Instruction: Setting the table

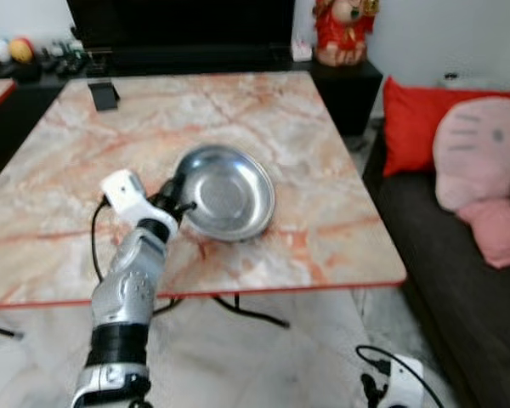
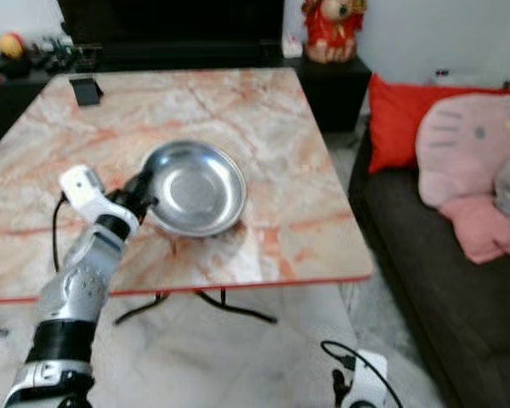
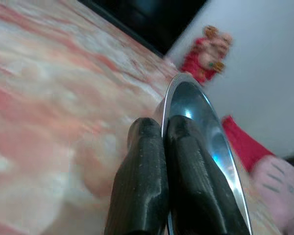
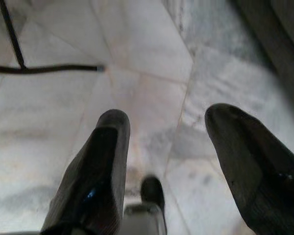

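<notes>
Gripping the steel bowl (image 1: 227, 192) by its left rim, the left hand (image 1: 175, 200) probably has it raised above mid-bench (image 1: 323, 144); lower flat, then release. Right hand (image 4: 166, 161) hangs open above the floor.

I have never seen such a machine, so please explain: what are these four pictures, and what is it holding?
It is a humanoid robot with two arms. The two wide pictures come from cameras in its head, looking down at a marble table. The other two come from cameras on its wrists. The left end effector is shut on the rim of a steel bowl, which is held above the table; the wrist view shows both black fingers pinching that rim. The right end effector hangs open above the tiled floor. A dark sofa with cushions stands on the right.
</notes>
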`<state>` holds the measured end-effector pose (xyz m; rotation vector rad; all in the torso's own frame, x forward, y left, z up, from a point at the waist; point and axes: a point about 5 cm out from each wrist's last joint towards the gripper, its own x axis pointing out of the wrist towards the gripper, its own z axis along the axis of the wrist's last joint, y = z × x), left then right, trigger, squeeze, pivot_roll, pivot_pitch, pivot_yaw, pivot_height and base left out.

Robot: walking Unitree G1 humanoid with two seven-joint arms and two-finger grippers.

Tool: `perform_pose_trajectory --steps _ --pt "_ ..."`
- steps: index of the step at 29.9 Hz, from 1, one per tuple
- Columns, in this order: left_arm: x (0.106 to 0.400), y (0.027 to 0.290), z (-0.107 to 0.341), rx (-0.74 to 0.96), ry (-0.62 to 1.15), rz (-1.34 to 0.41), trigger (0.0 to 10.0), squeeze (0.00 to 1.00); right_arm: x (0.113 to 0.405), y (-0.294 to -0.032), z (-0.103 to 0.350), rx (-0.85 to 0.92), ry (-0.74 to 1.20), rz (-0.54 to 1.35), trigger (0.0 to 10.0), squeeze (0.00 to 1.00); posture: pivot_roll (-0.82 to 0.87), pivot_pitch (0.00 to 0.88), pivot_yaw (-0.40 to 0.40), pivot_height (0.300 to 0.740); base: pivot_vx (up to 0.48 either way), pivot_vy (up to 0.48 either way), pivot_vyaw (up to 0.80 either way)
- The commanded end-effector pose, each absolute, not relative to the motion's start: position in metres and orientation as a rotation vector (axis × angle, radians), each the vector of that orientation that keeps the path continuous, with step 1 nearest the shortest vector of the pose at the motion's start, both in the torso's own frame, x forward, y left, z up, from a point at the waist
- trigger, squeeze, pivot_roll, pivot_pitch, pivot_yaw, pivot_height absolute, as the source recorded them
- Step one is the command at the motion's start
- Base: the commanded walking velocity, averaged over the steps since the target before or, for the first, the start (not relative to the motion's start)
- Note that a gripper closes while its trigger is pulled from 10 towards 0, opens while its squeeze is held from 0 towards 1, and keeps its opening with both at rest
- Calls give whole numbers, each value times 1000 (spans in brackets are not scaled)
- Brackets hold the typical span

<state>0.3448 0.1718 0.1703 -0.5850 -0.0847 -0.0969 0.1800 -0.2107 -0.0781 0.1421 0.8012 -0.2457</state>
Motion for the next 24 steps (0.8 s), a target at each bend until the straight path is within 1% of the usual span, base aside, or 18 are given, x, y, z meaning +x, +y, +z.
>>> perform_pose_trajectory --steps 1,9,15,17,22,24 --pt "345 176 182 -577 -135 -87 10000 0 177 -206 -81 159 814 -242 10000 0 26 0 12 724 0 0 0" --pt "339 180 187 -601 -160 -77 10000 0 176 -205 -81 158 820 -235 10000 0 28 0 15 724 0 0 0" --pt "334 185 183 -617 -140 -73 10000 0 175 -204 -82 158 824 -232 10000 0 28 0 15 724 0 0 0" --pt "328 191 176 -676 -101 -61 10000 0 174 -203 -83 152 830 -228 10000 0 28 0 16 724 0 0 0" --pt "317 185 169 -723 -12 -152 10000 0 173 -205 -83 148 833 -227 10000 0 34 0 7 724 0 0 0" --pt "317 183 166 -719 12 -167 10000 0 172 -205 -83 143 838 -226 10000 0 34 0 6 724 0 0 0"
